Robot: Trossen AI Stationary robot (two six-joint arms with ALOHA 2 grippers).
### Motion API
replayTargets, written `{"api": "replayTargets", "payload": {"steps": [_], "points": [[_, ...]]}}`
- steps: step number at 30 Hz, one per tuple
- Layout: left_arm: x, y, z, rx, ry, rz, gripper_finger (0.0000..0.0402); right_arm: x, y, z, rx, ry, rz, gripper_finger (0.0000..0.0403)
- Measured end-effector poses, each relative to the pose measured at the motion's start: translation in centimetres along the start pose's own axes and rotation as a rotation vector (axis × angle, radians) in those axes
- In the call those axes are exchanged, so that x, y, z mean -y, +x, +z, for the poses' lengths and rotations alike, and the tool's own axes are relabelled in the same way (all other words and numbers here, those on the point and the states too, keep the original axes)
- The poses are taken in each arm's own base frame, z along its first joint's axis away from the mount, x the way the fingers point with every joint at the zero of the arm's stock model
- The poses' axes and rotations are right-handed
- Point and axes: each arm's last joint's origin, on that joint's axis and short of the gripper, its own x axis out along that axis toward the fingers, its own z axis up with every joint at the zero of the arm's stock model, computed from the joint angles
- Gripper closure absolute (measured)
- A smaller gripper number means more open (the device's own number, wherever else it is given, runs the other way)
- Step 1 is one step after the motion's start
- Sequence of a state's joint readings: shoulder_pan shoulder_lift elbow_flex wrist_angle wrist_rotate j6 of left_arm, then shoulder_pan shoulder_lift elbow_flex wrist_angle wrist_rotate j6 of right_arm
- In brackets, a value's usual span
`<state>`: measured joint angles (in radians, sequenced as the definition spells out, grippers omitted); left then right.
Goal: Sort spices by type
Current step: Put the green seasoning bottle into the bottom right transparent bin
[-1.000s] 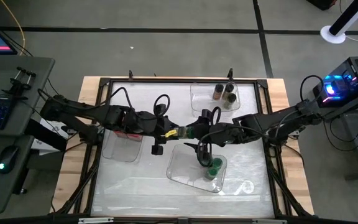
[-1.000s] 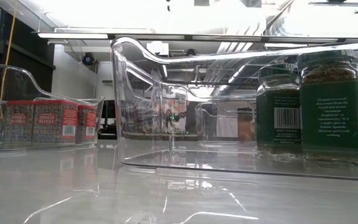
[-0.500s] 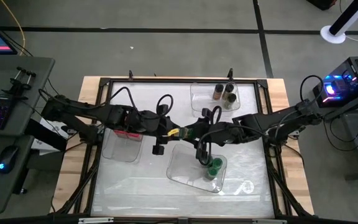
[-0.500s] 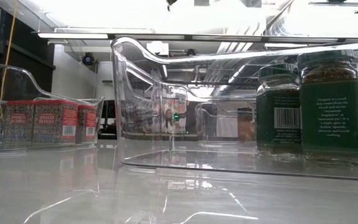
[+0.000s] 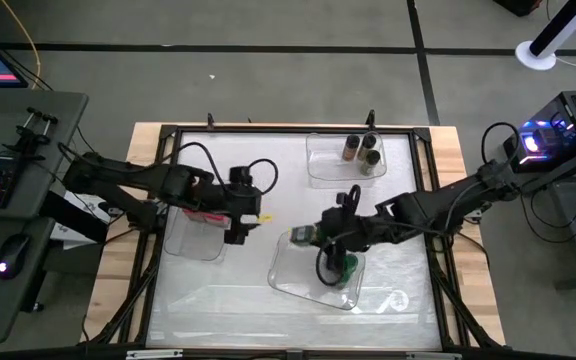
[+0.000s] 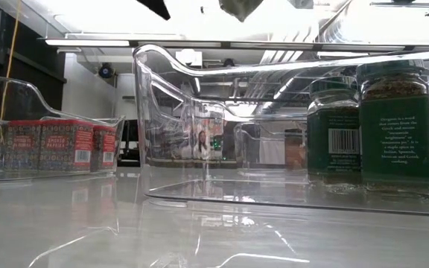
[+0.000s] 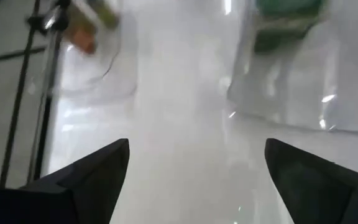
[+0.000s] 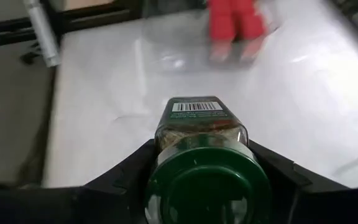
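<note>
Three clear trays [image 5: 194, 240], three green-lidded jars [image 5: 344, 269], three brown jars [image 5: 363, 150], some red boxes [image 6: 58, 145].

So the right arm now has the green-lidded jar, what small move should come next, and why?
Probably carry it a little further over the clear tray and lower it beside the green-lidded jars already standing there. The right end effector is shut on a green-lidded jar, held above the table near that tray's edge. The left end effector is open and empty.

- Red boxy spice tins [image 6: 58, 145] in the clear tray: label text too small to read.
- Green-labelled glass jars [image 6: 397, 126]: white print, unreadable; a barcode [image 6: 342, 141] on one.
- Green-lidded jar [image 8: 202, 146]: a barcode [image 8: 197, 106].
</note>
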<state>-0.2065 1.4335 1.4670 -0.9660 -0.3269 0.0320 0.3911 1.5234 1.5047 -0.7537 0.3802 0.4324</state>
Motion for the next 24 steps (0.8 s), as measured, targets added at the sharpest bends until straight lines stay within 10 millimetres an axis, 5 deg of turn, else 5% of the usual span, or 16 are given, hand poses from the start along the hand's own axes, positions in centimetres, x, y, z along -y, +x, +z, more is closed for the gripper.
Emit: {"api": "replayTargets", "payload": {"steps": [5,13,19,24], "points": [[-0.7,-0.4,-1.2,0.061,-0.074,0.034,0.0046,-1.9,0.2,-1.2,-0.107,0.087,0.141,0.0207],[0.0,2.5,-5.0,0.262,-0.372,0.016,0.0047,-4.7,4.0,-3.8,-0.288,0.094,0.169,0.0207],[0.8,4.0,-6.3,0.241,-0.505,-0.001,0.0047,-4.3,6.4,-4.9,-0.418,0.251,0.104,0.0207],[1.6,4.6,-6.6,0.229,-0.521,-0.007,0.0046,-4.0,6.6,-5.5,-0.492,0.328,0.051,0.0207]]}}
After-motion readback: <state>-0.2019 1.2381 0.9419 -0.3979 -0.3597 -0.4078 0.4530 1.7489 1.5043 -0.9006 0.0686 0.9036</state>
